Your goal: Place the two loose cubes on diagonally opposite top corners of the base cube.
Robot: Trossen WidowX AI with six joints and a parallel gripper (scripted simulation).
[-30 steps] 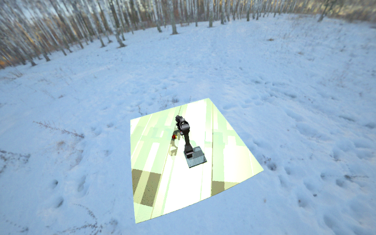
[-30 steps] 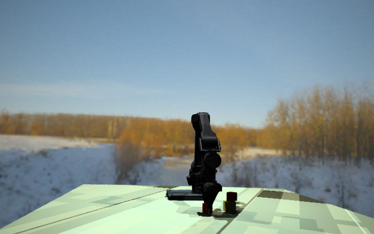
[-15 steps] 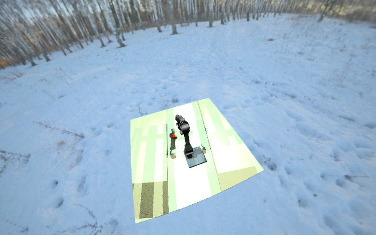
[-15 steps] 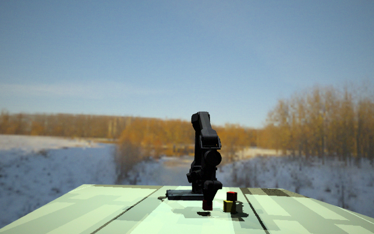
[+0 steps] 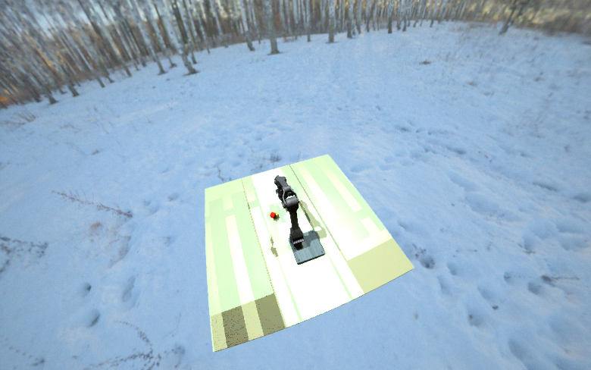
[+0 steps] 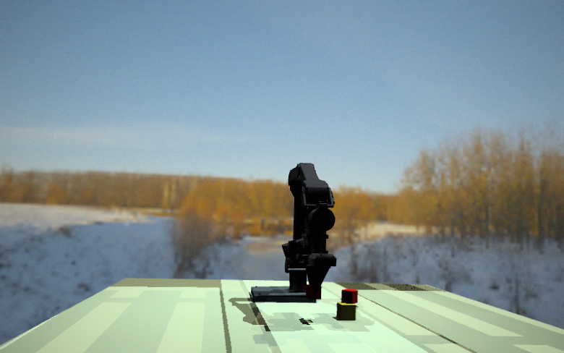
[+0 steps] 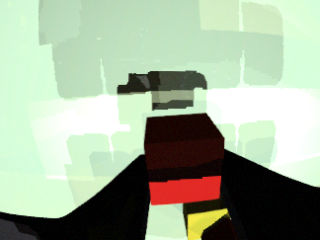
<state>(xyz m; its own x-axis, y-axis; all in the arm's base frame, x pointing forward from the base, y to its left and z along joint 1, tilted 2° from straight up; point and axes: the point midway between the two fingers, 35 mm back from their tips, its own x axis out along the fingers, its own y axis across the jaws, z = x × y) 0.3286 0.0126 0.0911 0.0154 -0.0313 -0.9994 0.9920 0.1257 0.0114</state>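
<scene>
My gripper (image 6: 314, 283) (image 7: 182, 159) points down and is shut on a red cube (image 6: 312, 293) (image 7: 183, 163), holding it low over the pale green mat (image 5: 226, 261) (image 6: 166, 316) (image 7: 66, 58). The yellow base cube (image 6: 345, 312) (image 7: 204, 222) stands a little to the right in the exterior view. A second red cube (image 5: 273, 214) (image 6: 349, 296) sits on top of it, toward one corner. In the top view the arm hides the held cube.
The arm's grey base plate (image 5: 311, 252) (image 6: 270, 294) lies on the mat just behind the held cube. The mat ends in edges on all sides, with snow around it.
</scene>
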